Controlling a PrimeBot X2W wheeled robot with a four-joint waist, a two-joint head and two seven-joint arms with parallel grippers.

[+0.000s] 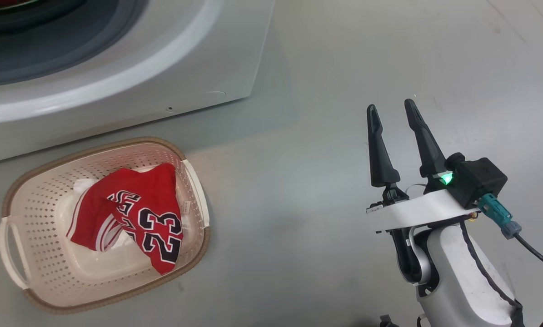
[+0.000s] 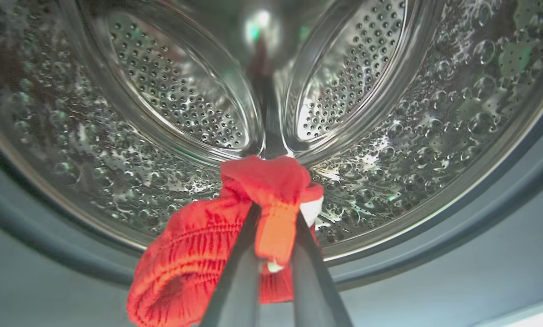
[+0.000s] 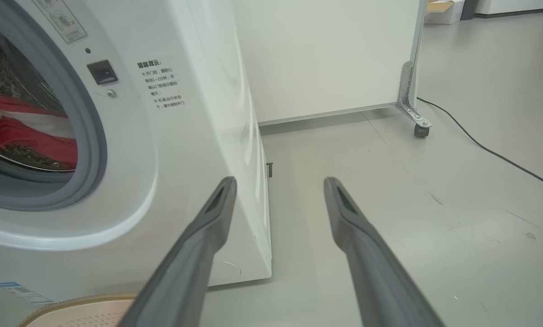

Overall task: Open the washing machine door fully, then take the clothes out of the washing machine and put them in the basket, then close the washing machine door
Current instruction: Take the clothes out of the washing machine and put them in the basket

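Step in hand: unloading, second item by the look of it. The left gripper [image 2: 276,213] is inside the perforated steel drum [image 2: 176,91], its two dark fingers pressed almost together and pinching a bunched fold of a red fabric garment with white trim [image 2: 185,268]. The rest of that garment sags below the pinch, down towards the grey rubber ring [image 2: 48,227] at the drum mouth. The right wrist view shows red-and-white cloth [image 3: 21,131] inside the big white front-loading washing machine [image 3: 185,159]; I cannot tell if it is the pinched piece or another one. One red jersey with navy 23 [image 1: 148,213] lies crumpled in the small cream perforated plastic basket with brown woven-look rim [image 1: 35,200], which sits on the grey floor [image 1: 321,227] just in front of the machine. The right gripper [image 1: 390,106] hangs over bare floor, well apart from the basket, fingers spread wide and nothing between them. The next move probably calls for drawing the left arm back out through the ring without snagging the trailing cloth, then carrying it over the basket and letting go. After that, check the drum for leftovers; shutting the washing machine door comes last. Risk: the grip is on a thin fold, so it could slip on the pull.
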